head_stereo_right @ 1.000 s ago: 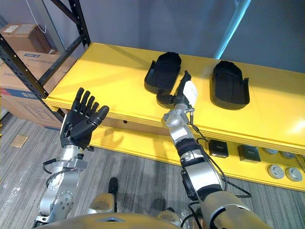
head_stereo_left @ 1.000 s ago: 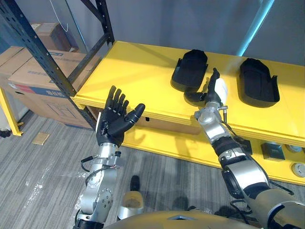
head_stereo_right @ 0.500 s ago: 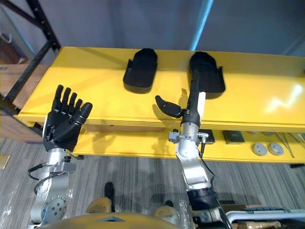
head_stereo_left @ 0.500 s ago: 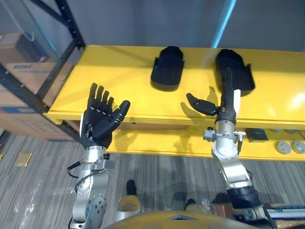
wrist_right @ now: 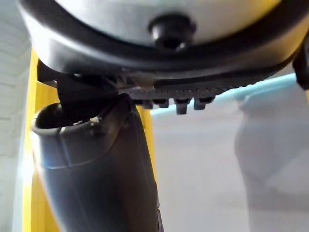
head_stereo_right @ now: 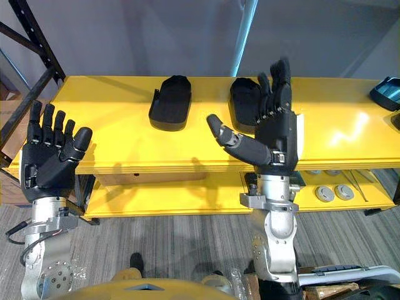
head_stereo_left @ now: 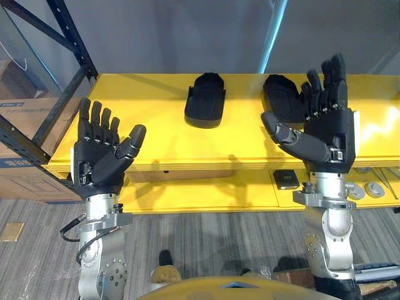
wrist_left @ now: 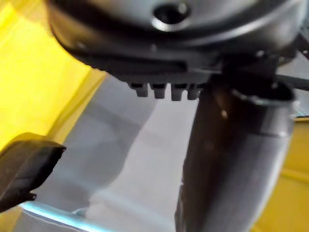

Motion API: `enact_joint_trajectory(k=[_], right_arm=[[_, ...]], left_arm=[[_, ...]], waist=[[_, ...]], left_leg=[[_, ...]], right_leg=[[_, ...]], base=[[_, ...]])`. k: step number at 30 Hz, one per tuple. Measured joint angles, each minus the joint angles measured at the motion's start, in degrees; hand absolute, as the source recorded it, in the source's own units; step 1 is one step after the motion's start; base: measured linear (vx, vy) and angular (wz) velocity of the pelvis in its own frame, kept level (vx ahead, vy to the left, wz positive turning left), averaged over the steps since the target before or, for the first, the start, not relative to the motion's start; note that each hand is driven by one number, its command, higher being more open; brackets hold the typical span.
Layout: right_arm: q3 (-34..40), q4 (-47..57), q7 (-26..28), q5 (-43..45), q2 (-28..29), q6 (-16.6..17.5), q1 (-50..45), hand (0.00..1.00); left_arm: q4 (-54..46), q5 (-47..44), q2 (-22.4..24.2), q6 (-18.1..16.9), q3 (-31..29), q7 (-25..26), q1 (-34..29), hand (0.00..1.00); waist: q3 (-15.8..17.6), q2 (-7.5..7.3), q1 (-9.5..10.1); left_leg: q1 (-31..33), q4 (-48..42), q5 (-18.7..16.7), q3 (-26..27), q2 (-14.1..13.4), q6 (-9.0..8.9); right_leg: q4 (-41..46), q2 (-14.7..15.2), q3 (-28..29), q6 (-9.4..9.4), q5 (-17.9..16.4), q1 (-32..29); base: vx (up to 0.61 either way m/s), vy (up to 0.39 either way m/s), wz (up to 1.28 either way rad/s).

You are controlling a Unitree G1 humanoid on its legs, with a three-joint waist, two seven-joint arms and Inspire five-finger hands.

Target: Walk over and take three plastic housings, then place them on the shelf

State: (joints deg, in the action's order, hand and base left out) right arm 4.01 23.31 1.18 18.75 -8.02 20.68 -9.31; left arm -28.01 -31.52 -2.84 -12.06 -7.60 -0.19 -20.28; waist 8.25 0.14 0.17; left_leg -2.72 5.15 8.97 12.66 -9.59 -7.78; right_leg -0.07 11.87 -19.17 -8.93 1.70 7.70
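Observation:
Two black plastic housings lie flat on the yellow shelf (head_stereo_left: 156, 125). One housing (head_stereo_left: 205, 100) sits near the middle. The other housing (head_stereo_right: 245, 103) lies just right of it, partly hidden behind my right hand. My right hand (head_stereo_left: 325, 134) is raised in front of the shelf edge, fingers straight and spread, thumb out, holding nothing. On the other side my left hand (head_stereo_left: 100, 156) is held up too, open and empty, palm toward the camera. A dark housing edge (wrist_left: 24, 164) shows in the left wrist view past the thumb (wrist_left: 231, 159).
A black rack upright (head_stereo_left: 69, 37) stands at the shelf's left end, with cardboard boxes (head_stereo_left: 19, 119) behind it. The lower shelf holds a small black box (head_stereo_left: 287, 179) and round metal parts (head_stereo_right: 325, 192). A dark tray-like thing (head_stereo_right: 387, 94) lies at the far right.
The camera has swung, so the shelf now lies square ahead. My right hand has drawn back from the shelf by the middle housing and risen, fingers spread. The left hand stays raised and open.

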Motion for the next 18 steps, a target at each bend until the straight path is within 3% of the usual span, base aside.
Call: enact_joint_trajectory(k=[9,12,18], right_arm=[[5.31,-0.03,-3.15,0.15,0.0,2.47,-1.51,1.0],[5.99,-0.11,-3.18,-0.1,-0.51,2.61,-0.92,1.0],[6.01,-1.6,-3.36,-0.41,-6.12,2.76,3.68,1.0]], left_arm=[[6.08,6.84,-0.48,0.15,-3.35,3.44,2.45,1.0],[12.2,6.79,-2.41,0.9,-3.92,4.6,7.29,1.0],[25.84,6.36,-7.52,1.01,-4.23,10.17,18.48,1.0]], waist=[[-2.78,2.2,-2.11],[-2.65,2.83,-2.33],[-0.41,3.74,-4.82]], left_leg=[[0.25,-0.01,-0.64,2.18,-0.13,-0.37],[1.14,-0.02,-0.66,3.28,-0.17,-0.39],[3.6,-0.25,0.27,4.33,0.45,0.55]], right_leg=[[0.07,0.07,2.62,-0.2,0.13,-2.61],[0.3,0.11,3.91,-0.34,0.21,-4.44],[1.68,0.72,5.92,-0.72,1.38,-8.34]], base=[[-0.01,0.002,-0.14],[-0.01,0.006,-0.15],[0.02,0.009,-0.11]])
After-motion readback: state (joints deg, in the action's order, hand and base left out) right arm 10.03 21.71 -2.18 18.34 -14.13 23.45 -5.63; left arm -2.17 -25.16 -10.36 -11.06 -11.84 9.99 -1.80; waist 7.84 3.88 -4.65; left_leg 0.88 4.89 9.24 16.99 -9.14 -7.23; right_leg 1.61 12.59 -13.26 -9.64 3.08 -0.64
